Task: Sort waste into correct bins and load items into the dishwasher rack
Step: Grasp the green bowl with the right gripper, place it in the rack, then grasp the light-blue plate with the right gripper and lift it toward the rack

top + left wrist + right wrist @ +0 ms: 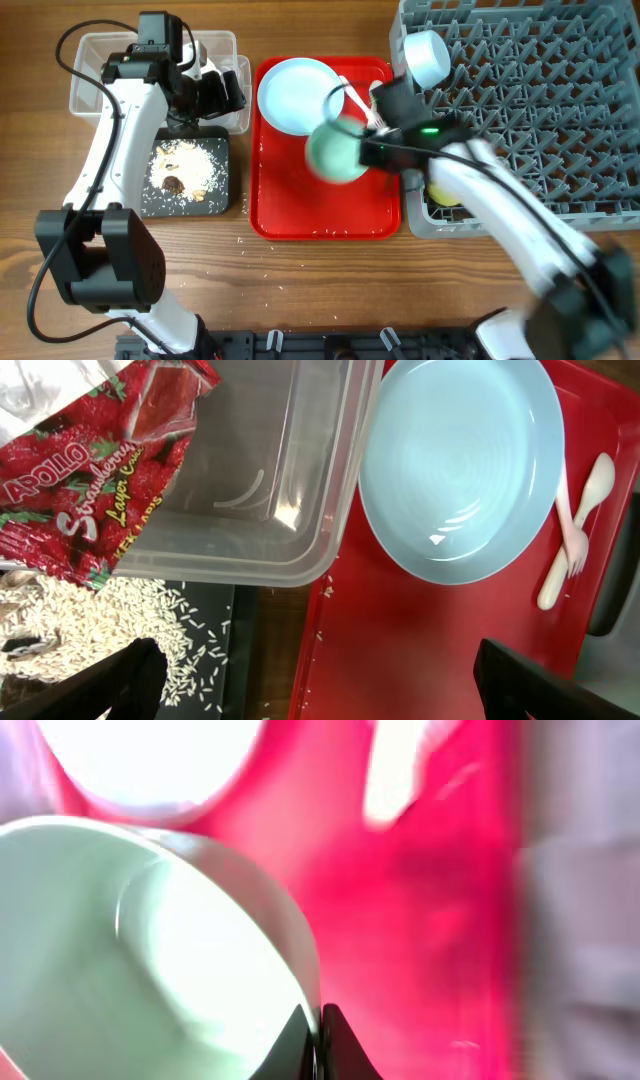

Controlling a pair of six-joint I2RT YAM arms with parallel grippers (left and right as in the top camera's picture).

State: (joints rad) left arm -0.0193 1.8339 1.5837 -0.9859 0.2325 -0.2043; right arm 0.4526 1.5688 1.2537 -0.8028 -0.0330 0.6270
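Right gripper (320, 1032): fingertips pressed together on the rim of the pale green bowl (335, 152), pinching it. The bowl is tilted and motion-blurred over the middle of the red tray (320, 218); we cannot tell whether it touches the tray. Just beside it, toward the tray's far-left corner, lies the light blue plate (460, 460), with the white fork (565, 510) and spoon (598, 472) crossed along the tray's right edge. The dishwasher rack (540, 100) stands against that edge; we see a light blue bowl (428, 57) at its far-left corner and a yellow cup (443, 193) partly hidden by the right arm. Left gripper (318, 665): fingers spread wide, nothing between them, above the gap between tub and tray. The red strawberry wrapper (90, 470) drapes over the clear tub's (330, 550) rim. Food scraps (183, 168) lie in the black tray (220, 202). Stray crumbs dot the table (300, 290).
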